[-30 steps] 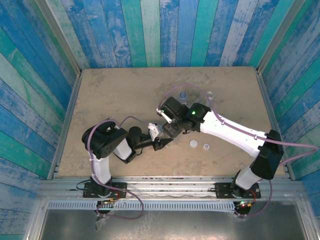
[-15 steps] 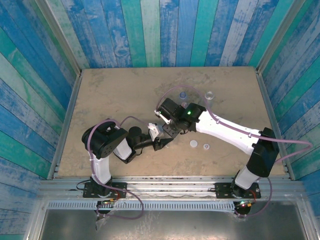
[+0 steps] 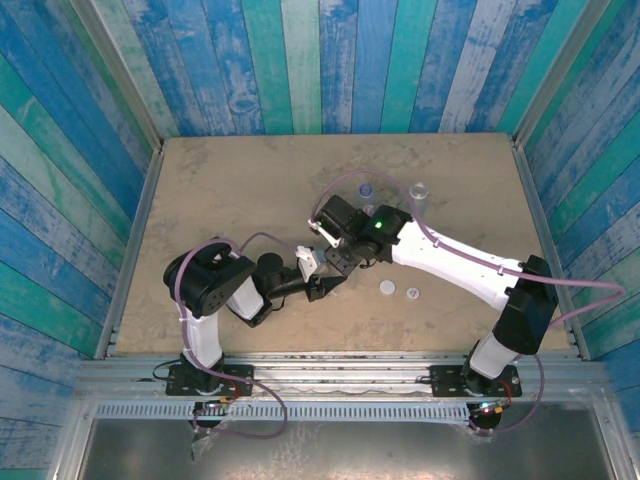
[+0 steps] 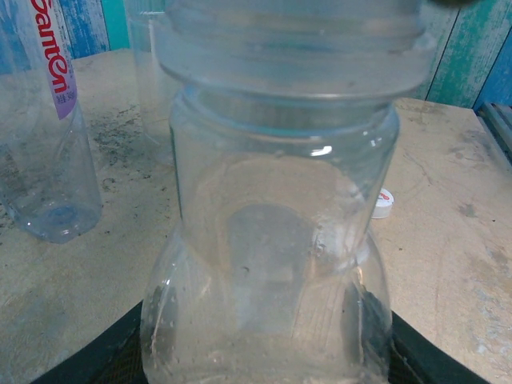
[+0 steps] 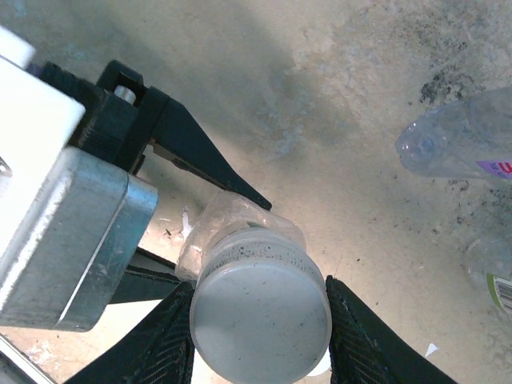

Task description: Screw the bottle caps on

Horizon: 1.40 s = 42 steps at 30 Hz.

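Right now, the cap sits flat on the neck of the plain bottle; how far it is threaded on you cannot tell. Your right gripper is clamped on that cap, with one finger against its 9 o'clock side and the other against its 3 o'clock side in the right wrist view. Your left gripper grips the plain bottle lower down on its body and holds it upright, with a dark finger on each side of it at the bottom of the left wrist view. In the top view, the held bottle stands near the middle of the table, a little toward 6 o'clock. At its 3 o'clock, a first loose cap and a second loose cap lie just beside each other on the table. Toward 1 o'clock, well apart from the held bottle, the pink-purple labelled bottle and the green-labelled bottle stand near each other.
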Tool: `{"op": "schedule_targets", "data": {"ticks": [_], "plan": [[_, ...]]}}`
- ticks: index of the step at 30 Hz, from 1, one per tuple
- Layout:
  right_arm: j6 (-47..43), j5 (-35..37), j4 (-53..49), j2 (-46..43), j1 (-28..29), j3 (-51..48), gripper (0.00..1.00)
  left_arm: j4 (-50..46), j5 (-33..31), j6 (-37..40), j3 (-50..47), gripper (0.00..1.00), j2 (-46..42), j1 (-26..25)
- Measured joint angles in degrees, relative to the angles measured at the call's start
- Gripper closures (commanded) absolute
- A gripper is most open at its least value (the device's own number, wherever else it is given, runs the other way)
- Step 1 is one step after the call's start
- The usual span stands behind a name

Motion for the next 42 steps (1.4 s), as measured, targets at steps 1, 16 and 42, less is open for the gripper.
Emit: {"op": "schedule_targets", "data": {"ticks": [1,16,42], "plan": [[0.26,-0.26,0.0,0.0,-0.24,0.17,0.57,0.0,0.02,0.0,0.0,0.45,0.0,0.0],[4.52,-7.13,-1.68,0.68,-3.52,0.83,0.55,0.09,0.04,0.0,0.0,0.45,0.09,0.02],[6.19,-8.74,-5.79,3.5,-4.26,4.44,0.29,0.68,0.24,-0.02,-0.02,0.45,0.44,0.07]]}}
